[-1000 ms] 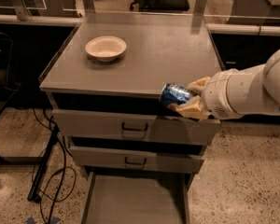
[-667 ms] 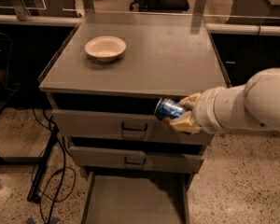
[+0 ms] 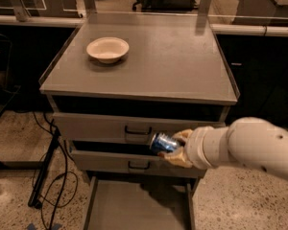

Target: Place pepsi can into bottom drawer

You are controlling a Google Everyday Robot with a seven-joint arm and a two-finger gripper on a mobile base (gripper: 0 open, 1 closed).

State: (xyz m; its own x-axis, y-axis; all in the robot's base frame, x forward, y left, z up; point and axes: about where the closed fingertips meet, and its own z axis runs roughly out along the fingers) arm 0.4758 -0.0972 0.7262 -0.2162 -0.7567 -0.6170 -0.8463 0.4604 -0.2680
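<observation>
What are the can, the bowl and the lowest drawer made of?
The pepsi can, gripped by the tool before the middle drawer, looks like glossy metal: it glints. The bowl is matte cream, perhaps paper or plastic. The bottom drawer seems dull grey painted metal.

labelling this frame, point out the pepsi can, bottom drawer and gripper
pepsi can [image 3: 162,142]: camera view, blue side
bottom drawer [image 3: 134,206]: camera view, bare grey floor
gripper [image 3: 173,147]: camera view, between fingertips clamping the can, before middle drawer [image 3: 101,162]

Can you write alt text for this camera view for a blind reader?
A robot's claw holds a blue pepsi can sideways in front of a grey cabinet, above its open bottom drawer. A cream bowl sits on top.
</observation>
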